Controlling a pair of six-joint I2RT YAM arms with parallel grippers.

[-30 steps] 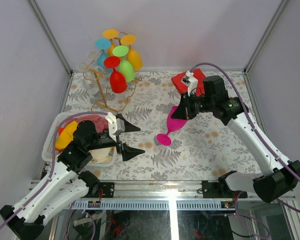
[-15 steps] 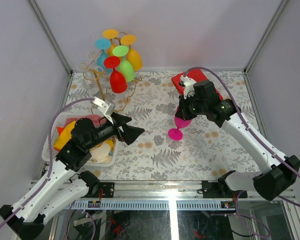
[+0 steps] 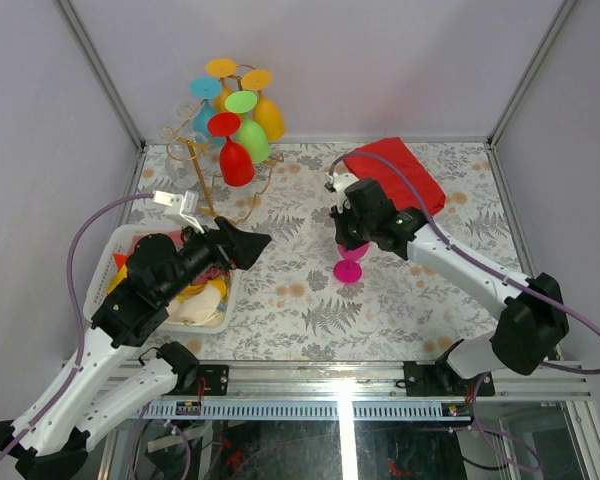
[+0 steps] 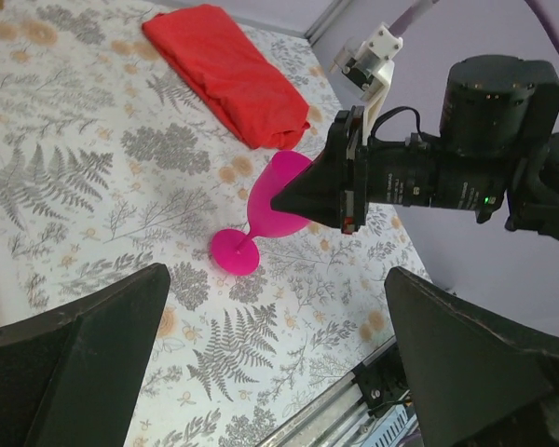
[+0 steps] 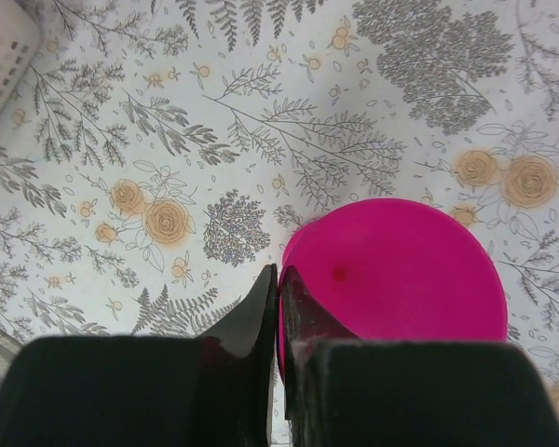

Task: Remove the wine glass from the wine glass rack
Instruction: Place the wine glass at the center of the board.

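The gold wire wine glass rack (image 3: 193, 165) stands at the back left with several coloured glasses hanging bowl-down, a red one (image 3: 236, 162) nearest. A pink wine glass (image 3: 350, 258) is off the rack, mid-table, bowl up. Its foot (image 4: 235, 251) is on or just above the cloth. My right gripper (image 5: 278, 277) is shut on the rim of this pink wine glass (image 5: 401, 270), one finger inside the bowl and one outside. In the left wrist view it shows as the black right gripper (image 4: 309, 197) on the bowl (image 4: 284, 191). My left gripper (image 4: 278, 289) stands wide open and holds nothing, by the basket (image 3: 248, 245).
A white basket (image 3: 113, 250) of coloured cloths lies under my left arm at the front left. A folded red cloth (image 3: 400, 170) lies at the back right, behind my right arm. The metal rail (image 3: 330, 375) runs along the near edge.
My right arm has swung the pink glass from tilted to upright and drawn it slightly left and lower. My left arm has lifted and turned its open gripper toward the glass.
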